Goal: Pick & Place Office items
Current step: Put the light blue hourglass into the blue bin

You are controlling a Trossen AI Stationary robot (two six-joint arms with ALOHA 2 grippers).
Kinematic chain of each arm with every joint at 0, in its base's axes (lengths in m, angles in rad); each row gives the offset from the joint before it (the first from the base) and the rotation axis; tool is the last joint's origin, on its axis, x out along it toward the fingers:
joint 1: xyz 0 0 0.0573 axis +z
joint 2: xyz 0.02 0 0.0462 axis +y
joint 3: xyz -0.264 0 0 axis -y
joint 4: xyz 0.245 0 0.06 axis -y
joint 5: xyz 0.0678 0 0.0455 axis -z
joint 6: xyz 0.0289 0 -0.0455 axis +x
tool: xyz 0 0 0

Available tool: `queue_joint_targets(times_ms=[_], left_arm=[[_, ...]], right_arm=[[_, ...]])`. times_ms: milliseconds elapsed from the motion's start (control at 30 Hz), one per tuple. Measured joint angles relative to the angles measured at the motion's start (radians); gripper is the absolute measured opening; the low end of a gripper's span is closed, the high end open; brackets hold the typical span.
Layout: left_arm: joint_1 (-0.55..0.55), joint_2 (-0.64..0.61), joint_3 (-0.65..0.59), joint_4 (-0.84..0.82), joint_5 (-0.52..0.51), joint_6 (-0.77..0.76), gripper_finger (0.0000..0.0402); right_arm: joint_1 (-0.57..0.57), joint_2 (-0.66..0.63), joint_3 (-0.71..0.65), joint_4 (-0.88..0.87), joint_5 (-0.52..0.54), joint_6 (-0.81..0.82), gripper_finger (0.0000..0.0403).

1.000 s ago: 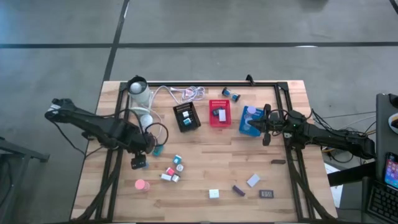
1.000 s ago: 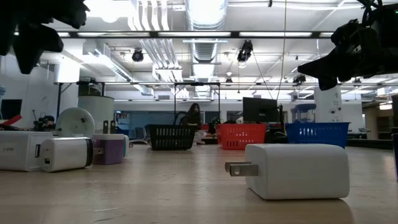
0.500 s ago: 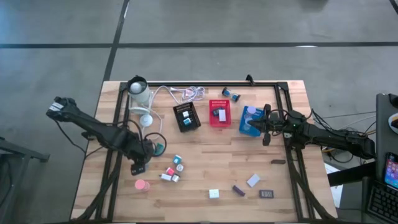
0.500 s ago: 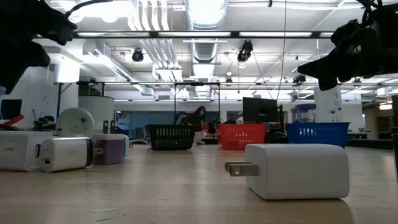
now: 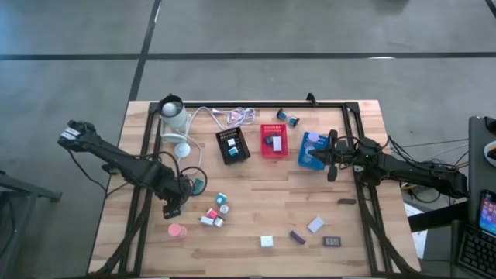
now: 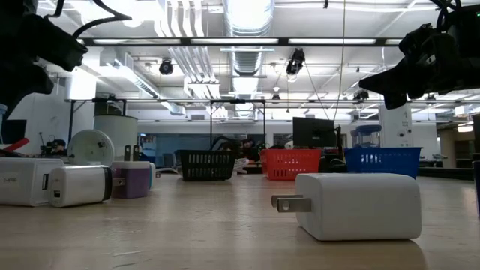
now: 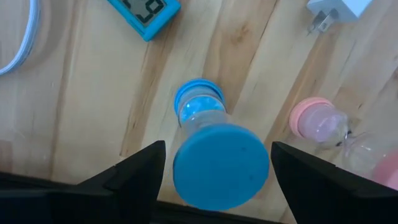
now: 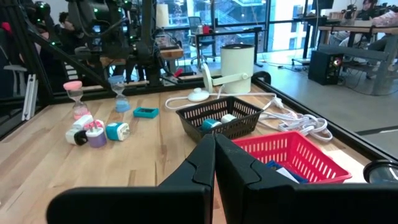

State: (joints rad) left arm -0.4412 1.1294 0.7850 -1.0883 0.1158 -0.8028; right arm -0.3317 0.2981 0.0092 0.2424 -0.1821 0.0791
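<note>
- The left gripper [image 7: 211,186] hangs over a blue hourglass [image 7: 208,149] standing upright on the wooden table [image 5: 256,217], its fingers spread wide to either side of the blue top cap and not touching it.
- Just beside that hourglass stands a pink hourglass [image 7: 317,121], with a teal block with a small screen [image 7: 144,14] and a white plug adapter [image 7: 339,9] close around.
- From above, the left gripper [image 5: 173,205] sits near the table's left part, with a small cluster of pink, white and teal blocks [image 5: 215,213] to its right.
- The right gripper [image 8: 214,163] has its fingers pressed together, holding nothing, and hovers at the blue mesh tray [image 5: 311,151].
- A red mesh tray [image 5: 273,141] and a black mesh tray [image 5: 232,146] stand in a row beside it, each with small pieces inside that are hard to make out.
- A white coiled cable [image 5: 232,117] and a white lamp [image 5: 172,113] lie at the far edge.
- Near the front edge lie a white charger [image 6: 360,205], a lavender piece [image 5: 297,236] and a small dark rectangle [image 5: 332,242].
- From table height both arms are only dark shapes cut off at the top corners.
</note>
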Motion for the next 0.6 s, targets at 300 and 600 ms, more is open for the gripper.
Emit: queue_joint_targets(times_ms=[300, 600], left_arm=[[0.000, 0.000, -0.007, 0.007, -0.001, 0.046, 0.0202], [0.000, 0.000, 0.010, 0.008, 0.049, 0.079, 0.0202]], right_arm=[[0.000, -0.001, 0.000, 0.001, 0.001, 0.000, 0.0008], [0.000, -0.001, 0.000, 0.001, 0.001, 0.000, 0.0008]])
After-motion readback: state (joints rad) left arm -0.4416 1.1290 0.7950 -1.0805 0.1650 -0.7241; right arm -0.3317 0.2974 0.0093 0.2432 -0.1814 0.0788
